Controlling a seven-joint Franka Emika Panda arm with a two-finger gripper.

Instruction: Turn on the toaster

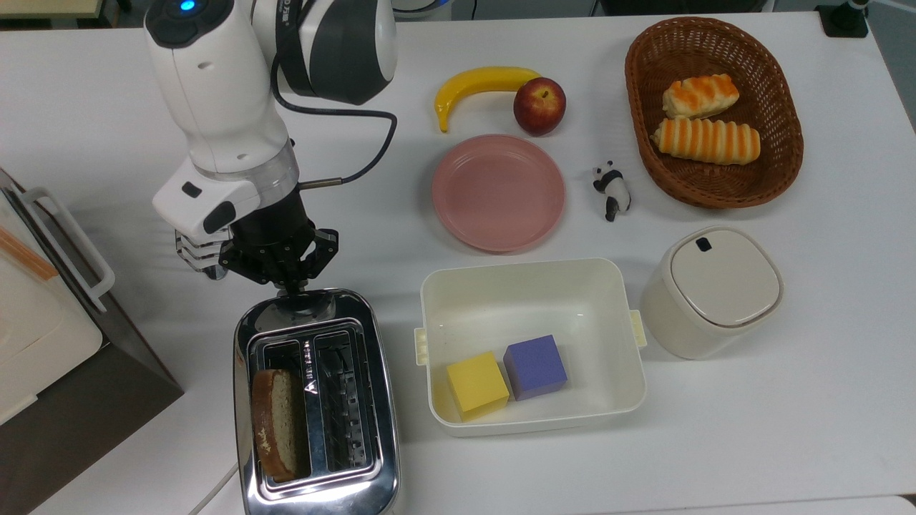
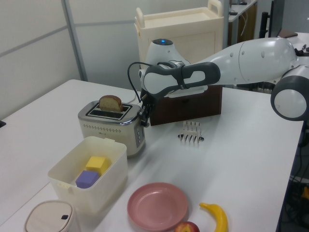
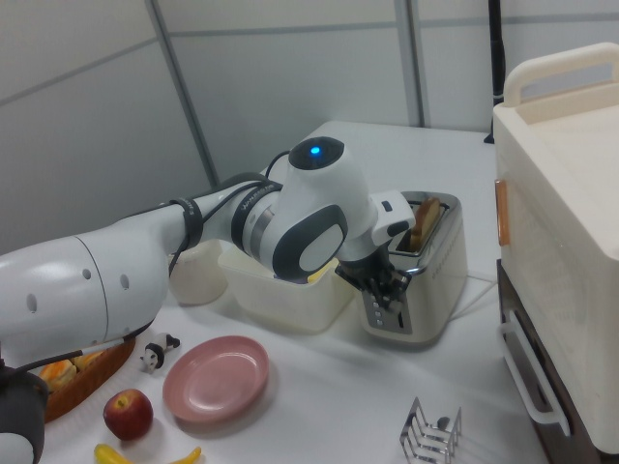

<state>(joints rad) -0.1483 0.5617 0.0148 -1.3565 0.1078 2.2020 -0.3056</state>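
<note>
The toaster sits near the front edge of the white table in the top view, a shiny chrome box with a slice of bread standing in the slot on the top view's left. Just beside it, on the top view's right, is a cream tub holding a yellow block and a purple block.

The gripper hangs right at the far end of the toaster, its tip down against the end where the lever knob is. In the left view the gripper is pressed close to the toaster's end panel. The fingers are closed, with nothing between them.

A wire toast rack stands on the table behind the arm. Farther off lie a pink plate, a banana touching an apple, and a wicker basket.
</note>
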